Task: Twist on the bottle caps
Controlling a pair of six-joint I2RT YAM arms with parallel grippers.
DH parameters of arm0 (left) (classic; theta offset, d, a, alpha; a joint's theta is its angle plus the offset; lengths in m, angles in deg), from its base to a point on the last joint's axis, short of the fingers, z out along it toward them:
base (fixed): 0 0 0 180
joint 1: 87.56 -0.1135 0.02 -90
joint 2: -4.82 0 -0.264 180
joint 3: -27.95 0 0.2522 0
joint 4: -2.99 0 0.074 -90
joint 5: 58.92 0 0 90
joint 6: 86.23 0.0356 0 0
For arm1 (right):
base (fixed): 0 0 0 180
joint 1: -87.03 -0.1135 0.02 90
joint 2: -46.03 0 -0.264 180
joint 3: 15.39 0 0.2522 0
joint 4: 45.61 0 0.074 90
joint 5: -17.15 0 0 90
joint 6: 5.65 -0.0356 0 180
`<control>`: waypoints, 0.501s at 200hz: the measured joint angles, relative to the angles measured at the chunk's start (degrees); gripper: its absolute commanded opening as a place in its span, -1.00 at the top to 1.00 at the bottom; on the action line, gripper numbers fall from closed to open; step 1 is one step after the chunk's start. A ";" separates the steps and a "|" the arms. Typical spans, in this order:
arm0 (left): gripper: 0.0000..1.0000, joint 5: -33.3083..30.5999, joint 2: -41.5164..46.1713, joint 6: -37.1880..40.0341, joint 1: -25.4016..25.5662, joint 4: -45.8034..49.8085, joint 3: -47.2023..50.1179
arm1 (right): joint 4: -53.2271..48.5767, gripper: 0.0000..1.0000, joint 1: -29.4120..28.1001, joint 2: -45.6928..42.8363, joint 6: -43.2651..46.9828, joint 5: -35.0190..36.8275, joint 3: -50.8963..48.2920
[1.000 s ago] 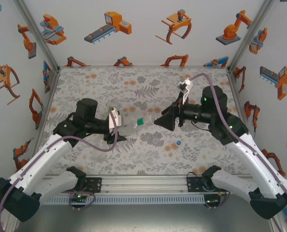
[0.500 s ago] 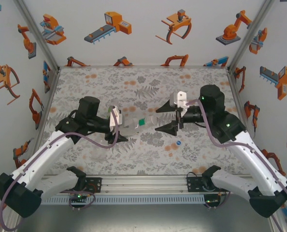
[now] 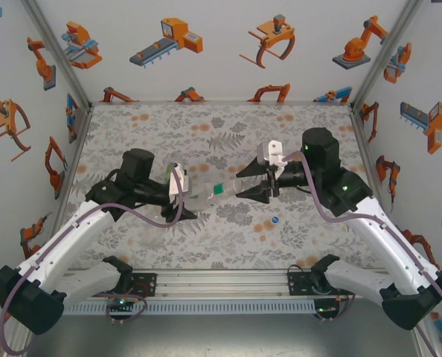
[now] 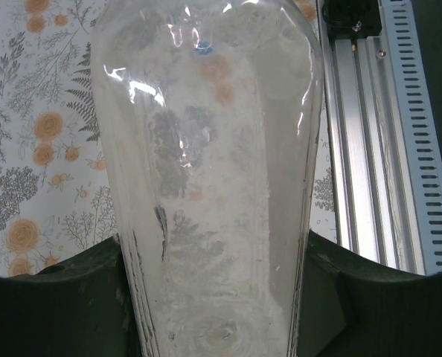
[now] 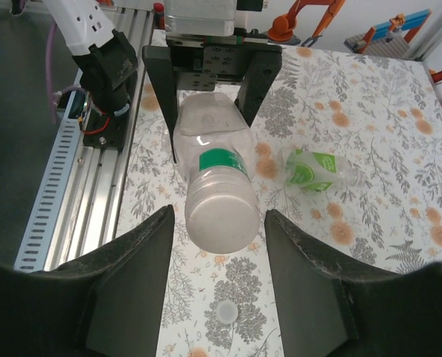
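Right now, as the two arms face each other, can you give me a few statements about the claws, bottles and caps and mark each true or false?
1. The left claw grips a clear bottle and holds it off the table. True.
2. The right claw is clamped tight on that bottle. False: its fingers stand apart on either side of the bottle's free end, with gaps showing.
3. A blue cap lies loose on the table. True.
4. The bottle with the green label stands upright. False: it lies on its side on the table.
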 measured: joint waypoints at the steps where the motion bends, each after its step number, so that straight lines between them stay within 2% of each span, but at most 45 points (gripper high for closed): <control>1: 1.00 0.00 0.00 0.00 0.00 0.00 0.00 | 0.02 -0.01 0.00 0.02 0.00 0.00 0.00; 100: 1.00 0.00 0.02 0.00 0.04 0.13 0.00 | -0.02 -0.01 0.00 1.53 0.00 -0.22 -0.24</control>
